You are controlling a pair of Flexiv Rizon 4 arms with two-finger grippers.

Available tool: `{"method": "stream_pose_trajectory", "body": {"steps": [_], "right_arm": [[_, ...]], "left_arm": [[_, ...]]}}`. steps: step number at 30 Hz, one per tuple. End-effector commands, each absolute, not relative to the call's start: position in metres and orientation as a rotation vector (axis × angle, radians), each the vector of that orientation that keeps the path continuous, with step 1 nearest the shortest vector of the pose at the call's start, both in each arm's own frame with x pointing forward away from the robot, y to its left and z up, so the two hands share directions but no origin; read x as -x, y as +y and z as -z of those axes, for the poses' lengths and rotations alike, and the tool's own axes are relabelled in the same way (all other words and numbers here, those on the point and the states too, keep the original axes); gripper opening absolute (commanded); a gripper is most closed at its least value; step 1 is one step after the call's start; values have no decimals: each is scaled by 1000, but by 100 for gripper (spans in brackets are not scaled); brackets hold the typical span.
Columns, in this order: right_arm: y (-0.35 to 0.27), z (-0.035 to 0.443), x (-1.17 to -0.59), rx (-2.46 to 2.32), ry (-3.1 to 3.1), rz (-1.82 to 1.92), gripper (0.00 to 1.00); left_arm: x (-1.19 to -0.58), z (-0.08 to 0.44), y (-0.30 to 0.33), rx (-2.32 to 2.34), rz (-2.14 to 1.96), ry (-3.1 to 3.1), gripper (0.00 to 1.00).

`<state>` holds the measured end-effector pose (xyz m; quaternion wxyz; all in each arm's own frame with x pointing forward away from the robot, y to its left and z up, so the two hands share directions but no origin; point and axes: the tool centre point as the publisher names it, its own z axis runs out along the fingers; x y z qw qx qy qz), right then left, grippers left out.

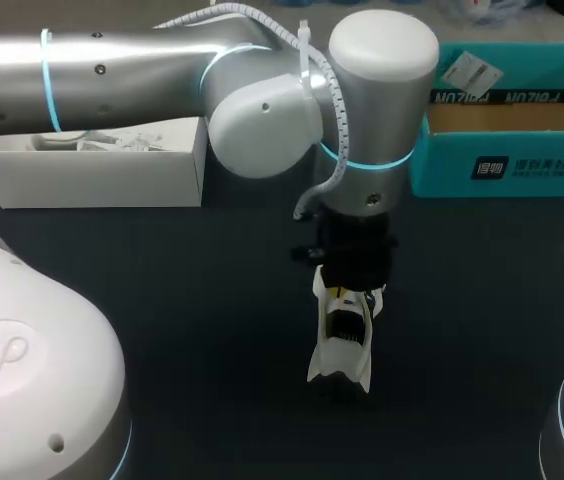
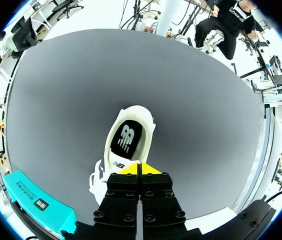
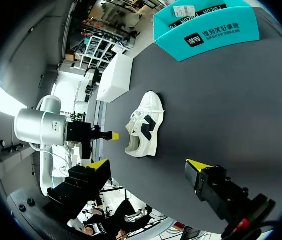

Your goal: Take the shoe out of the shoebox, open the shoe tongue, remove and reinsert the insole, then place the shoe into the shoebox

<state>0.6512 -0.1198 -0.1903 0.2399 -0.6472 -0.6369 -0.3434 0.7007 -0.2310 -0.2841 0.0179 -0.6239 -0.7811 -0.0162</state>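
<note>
The white shoe (image 1: 341, 345) with black side markings stands on its sole on the dark table (image 1: 162, 300), out of the teal shoebox (image 1: 507, 168) and well apart from it; the open box sits at the table's far right. In the left wrist view the shoe's mouth lies open just ahead of the fingers, showing the black insole (image 2: 125, 140) inside, while the laces run beside and under the gripper body. The left gripper (image 2: 140, 169) hangs directly over the shoe, its two yellow tips pressed together with nothing visibly held between them. From above it looks to be on the shoe, but the right wrist view seems to show a small gap between tips and shoe. The right gripper (image 3: 146, 166) sits back at the table's right edge, its fingers spread wide, the shoe ahead of it. A white box (image 1: 92, 175) rests at the table's far left, under the left arm
</note>
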Motion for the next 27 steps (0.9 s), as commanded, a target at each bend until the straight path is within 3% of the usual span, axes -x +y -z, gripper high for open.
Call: {"method": "stream_pose_trajectory", "body": {"steps": [1,6,20,22,27], "right_arm": [[-119,190,-650,1775,-1744,940,100],[-119,190,-650,1775,-1744,940,100],[-119,190,-650,1775,-1744,940,100],[-119,190,-650,1775,-1744,940,100],[-119,190,-650,1775,-1744,940,100]], "left_arm": [[-698,281,-228,1757,40,-2520,0],[-657,265,-241,410,414,-2967,0],[-657,265,-241,410,414,-2967,0],[-659,270,-240,448,92,-2974,0],[-665,293,-241,268,-136,-3018,0]]}}
